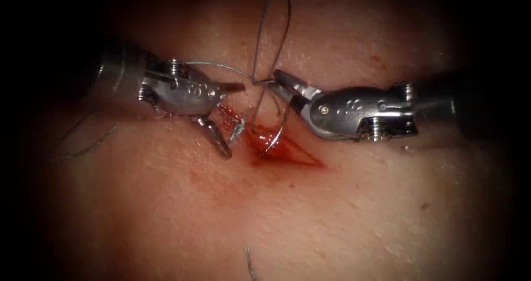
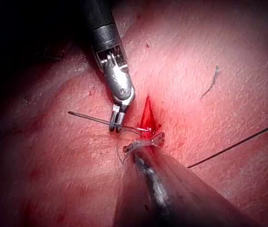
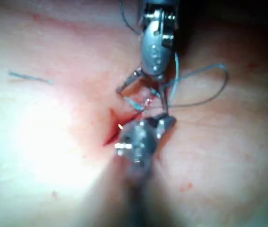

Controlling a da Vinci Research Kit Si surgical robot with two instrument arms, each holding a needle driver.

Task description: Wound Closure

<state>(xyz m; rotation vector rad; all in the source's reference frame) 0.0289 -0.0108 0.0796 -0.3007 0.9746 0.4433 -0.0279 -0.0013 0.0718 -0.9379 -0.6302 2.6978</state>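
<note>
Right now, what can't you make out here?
- Right tool is shut on a strand. It is too thin to tell whether it is thread or needle.
- Curved line at the cut is possibly the needle. In the endoscope view, red fluid hides its lower end.
- Left tool is open and holds nothing. In the left wrist view, its tips show beyond its own shaft.
- Thread is cut off by the endoscope view's bottom edge.

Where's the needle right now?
In the endoscope view the needle is held by the right tool just right of the cut, curving down with its tip in the red fluid; the left tool holds nothing.
</note>
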